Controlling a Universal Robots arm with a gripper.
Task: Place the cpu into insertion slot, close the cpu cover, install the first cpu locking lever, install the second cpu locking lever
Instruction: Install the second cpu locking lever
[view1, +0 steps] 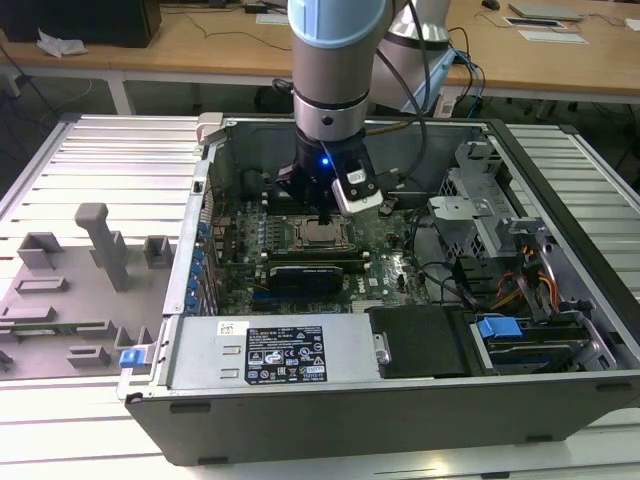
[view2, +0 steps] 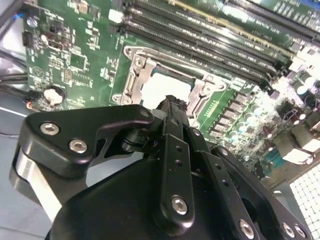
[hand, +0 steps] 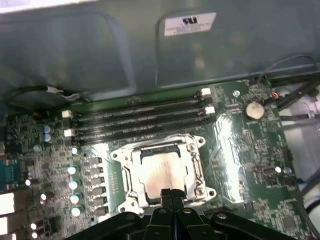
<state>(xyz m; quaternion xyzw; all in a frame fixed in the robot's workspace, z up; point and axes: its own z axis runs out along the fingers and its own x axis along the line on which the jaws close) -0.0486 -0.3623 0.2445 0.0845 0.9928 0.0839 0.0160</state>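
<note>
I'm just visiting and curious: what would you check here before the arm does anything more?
1. Chip lying in the socket: ok.
2. Chip sitting flat: looks ok.
3. Metal cover down around the chip: looks ok.
4. Locking levers latched: cannot tell.
5. Pincer shut, empty, tips at the socket's edge: ok.
6. Memory slots apart from the pincer: ok.
</note>
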